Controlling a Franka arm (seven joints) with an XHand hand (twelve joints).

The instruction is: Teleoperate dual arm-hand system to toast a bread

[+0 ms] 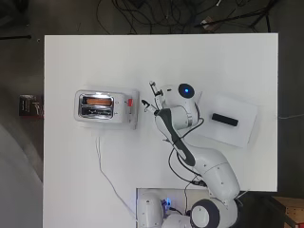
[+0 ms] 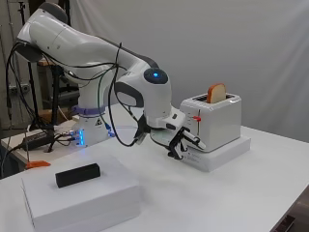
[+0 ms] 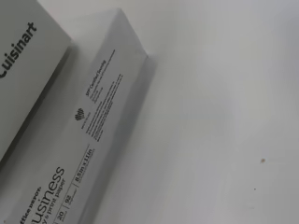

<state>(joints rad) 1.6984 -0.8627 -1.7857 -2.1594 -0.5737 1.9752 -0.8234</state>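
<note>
While bread [image 2: 217, 93] stands in the toaster [image 2: 216, 119], fingers [image 2: 185, 140] hover beside it.

The toaster [image 2: 212, 121] is white with shiny silver slots on top and a small red lever [image 2: 196, 118] on its end. The slice of bread [image 2: 217, 93] standing in it has a pale cream face and an orange-brown crust. The flat pack [image 2: 219, 153] beneath the toaster is white with small black print. The hand [image 2: 182, 141] is black and white, on a white arm [image 2: 96, 48] with a blue light. A black block [image 2: 77, 175] lies on a white box [image 2: 82, 203]. The table [image 1: 71, 180] is plain white.
</note>
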